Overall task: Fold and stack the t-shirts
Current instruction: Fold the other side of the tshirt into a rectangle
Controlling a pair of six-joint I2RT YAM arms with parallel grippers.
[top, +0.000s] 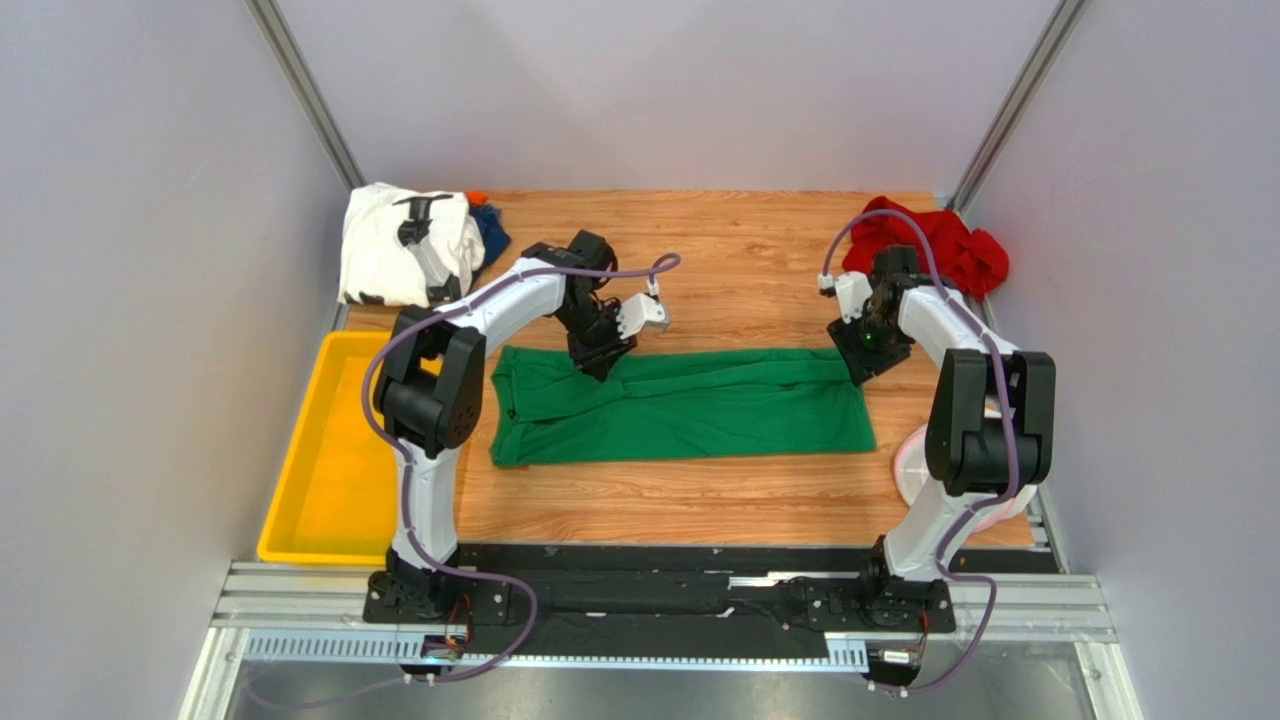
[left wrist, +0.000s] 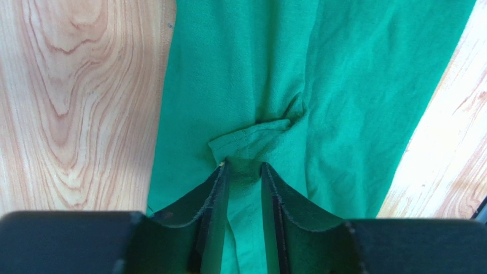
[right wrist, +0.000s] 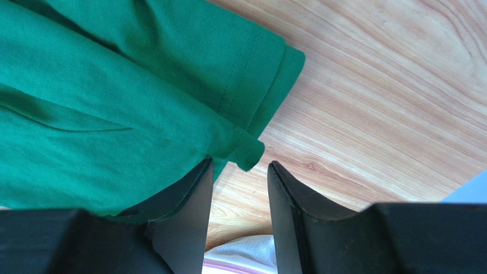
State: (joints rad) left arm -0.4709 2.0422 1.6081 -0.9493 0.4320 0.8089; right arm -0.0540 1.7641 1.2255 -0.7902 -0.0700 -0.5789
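From above, the green t-shirt (top: 706, 405) lies flat in a long band at the middle of the bench (top: 721, 240), running from 9 o'clock to 3 o'clock. The left gripper (top: 601, 360) is down at the band's far edge toward 10 o'clock, and the right gripper (top: 860, 357) is at its far corner toward 2 o'clock. The white t-shirt (top: 383, 240) with black print is heaped in the far corner at 10 o'clock, with the dark blue t-shirt (top: 492, 233) just beside it. The red t-shirt (top: 939, 248) is bunched in the far corner at 2 o'clock. A yellow tray (top: 301, 480) stands at 8 o'clock and a white-and-pink basket (top: 909, 465) shows at 4 o'clock behind the right arm. In the left wrist view the left gripper is released: its fingers (left wrist: 217, 194) stand a narrow gap apart over the green cloth, which shows through the gap, and a raised hemmed fold sits just ahead of the tips at 12 o'clock. In the right wrist view the right gripper is released too, its fingers (right wrist: 194, 194) apart with bare wood and a bit of the basket between them; the shirt's hemmed corner lies at the tips, and cloth lies behind the finger at 9 o'clock
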